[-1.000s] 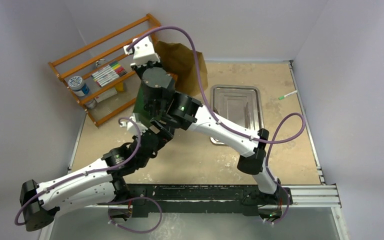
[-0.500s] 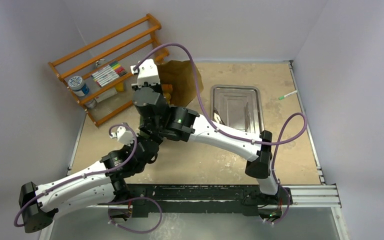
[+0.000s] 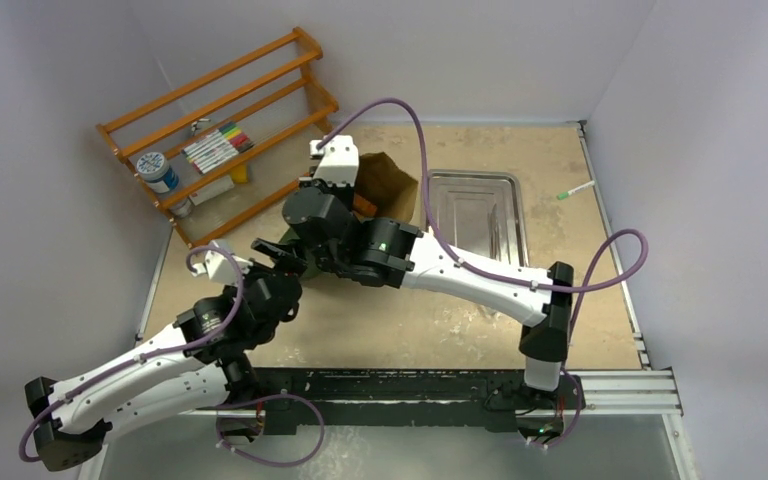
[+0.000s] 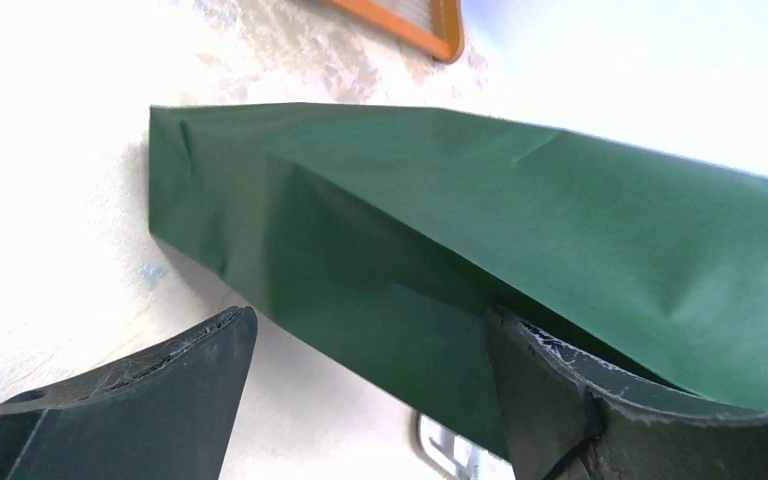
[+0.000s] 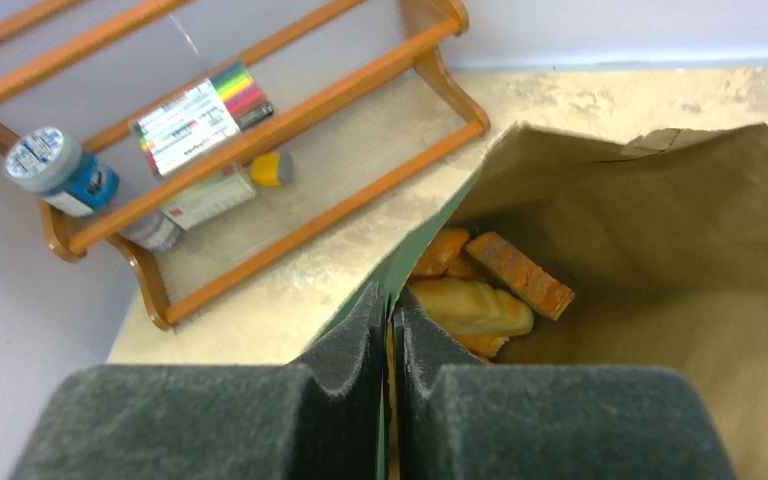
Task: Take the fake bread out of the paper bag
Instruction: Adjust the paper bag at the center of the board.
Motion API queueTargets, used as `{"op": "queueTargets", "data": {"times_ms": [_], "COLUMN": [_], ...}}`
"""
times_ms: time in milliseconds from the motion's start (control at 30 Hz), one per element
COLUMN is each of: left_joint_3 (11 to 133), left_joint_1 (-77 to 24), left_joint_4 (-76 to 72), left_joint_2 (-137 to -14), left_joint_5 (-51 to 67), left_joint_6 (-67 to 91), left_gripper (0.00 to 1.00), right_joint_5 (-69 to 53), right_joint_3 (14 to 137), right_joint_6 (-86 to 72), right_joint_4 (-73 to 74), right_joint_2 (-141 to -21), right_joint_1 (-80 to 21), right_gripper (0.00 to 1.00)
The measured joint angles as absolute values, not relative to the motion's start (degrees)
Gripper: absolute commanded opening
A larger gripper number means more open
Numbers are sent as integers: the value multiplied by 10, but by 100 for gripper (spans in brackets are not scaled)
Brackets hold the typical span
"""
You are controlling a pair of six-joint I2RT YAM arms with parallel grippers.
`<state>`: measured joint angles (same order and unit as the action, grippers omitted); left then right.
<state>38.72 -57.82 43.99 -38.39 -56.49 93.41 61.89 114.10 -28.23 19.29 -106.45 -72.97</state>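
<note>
The paper bag (image 3: 392, 185), dark green outside and brown inside, leans between the rack and the tray. My right gripper (image 5: 390, 312) is shut on the bag's near rim, one finger inside and one outside. Several pieces of fake bread lie deep inside: a pale roll (image 5: 472, 306), a brown slice (image 5: 522, 273) and an orange piece (image 5: 442, 251). My left gripper (image 4: 370, 335) is open below the bag's green side (image 4: 520, 230), its right finger (image 4: 570, 390) against the paper. From above, the left gripper (image 3: 278, 255) sits at the bag's near-left end.
A silver metal tray (image 3: 472, 176) lies right of the bag. An orange wooden rack (image 3: 260, 65) at the back left holds a marker pack (image 3: 218, 146) and a blue tin (image 3: 158, 171). A green-tipped pen (image 3: 577, 190) lies at the far right.
The right arm has come down and a little toward me with the bag's rim in its grip. The left arm has shifted a little to the left, still open.
</note>
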Motion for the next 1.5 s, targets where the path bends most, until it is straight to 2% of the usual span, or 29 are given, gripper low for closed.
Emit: {"op": "queueTargets", "data": {"times_ms": [100,267,533,733,933,1400,1500], "left_joint_3": [402,401,401,439,466,497,481], "left_joint_1": [-578,-578,-578,-578,-578,-578,-578], "left_joint_4": [439,431,422,430,425,344,288], "left_joint_2": [-393,-423,-425,-423,-423,-464,-447], "left_joint_5": [-587,-595,-602,-614,-623,-601,-580], "left_joint_6": [927,924,906,887,869,762,717], "left_gripper": [86,86,85,86,86,88,89], "right_joint_5": [609,589,564,555,546,524,515], "right_joint_3": [1109,1084,1036,1004,997,936,922], "right_joint_6": [-310,-331,-371,-392,-427,-463,-471], "right_joint_4": [213,242,286,310,337,344,343], "right_joint_2": [-1044,-1034,-1011,-976,-961,-945,-937], "right_joint_1": [-730,-731,-732,-732,-732,-728,-723], "right_gripper": [23,26,40,42,52,52,52]}}
